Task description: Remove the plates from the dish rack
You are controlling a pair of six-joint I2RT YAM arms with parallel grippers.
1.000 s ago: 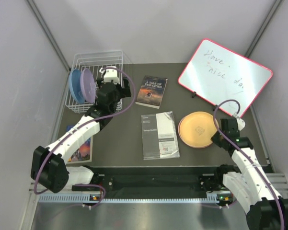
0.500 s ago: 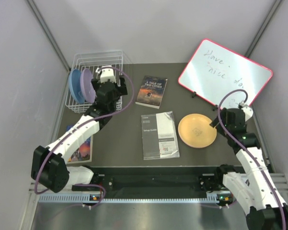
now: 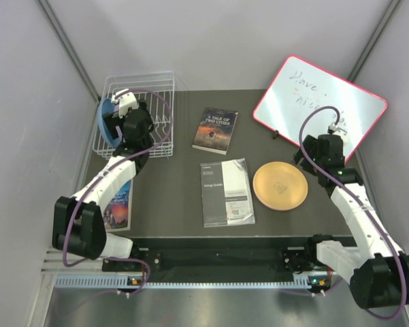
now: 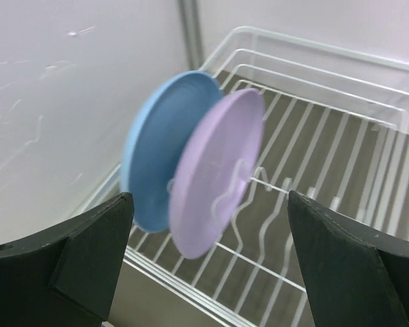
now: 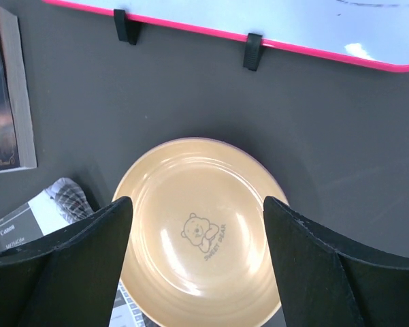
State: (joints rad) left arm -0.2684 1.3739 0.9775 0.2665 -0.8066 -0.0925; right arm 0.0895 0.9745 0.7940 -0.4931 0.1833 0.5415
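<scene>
The white wire dish rack (image 3: 156, 92) stands at the back left. In it a blue plate (image 4: 156, 143) and a lavender plate (image 4: 214, 170) stand on edge side by side. My left gripper (image 4: 209, 201) is open just in front of the pair, its fingers (image 4: 95, 252) apart from them. From above, the left gripper (image 3: 122, 114) hides the lavender plate, and the blue plate (image 3: 103, 124) shows beside it. An orange-tan plate (image 5: 204, 231) with a bear print lies flat on the table. My right gripper (image 5: 197, 204) hovers open above it, holding nothing.
A red-framed whiteboard (image 3: 320, 109) leans at the back right, close behind the right gripper (image 3: 307, 158). A paperback (image 3: 216, 129) and a setup guide (image 3: 226, 192) lie mid-table. Another book (image 3: 119, 204) lies under the left arm. The wall runs close along the rack's left side.
My right gripper opened, let go of the orange-tan plate and drew back toward the whiteboard. My left gripper swung left across the rack and now faces the two standing plates.
</scene>
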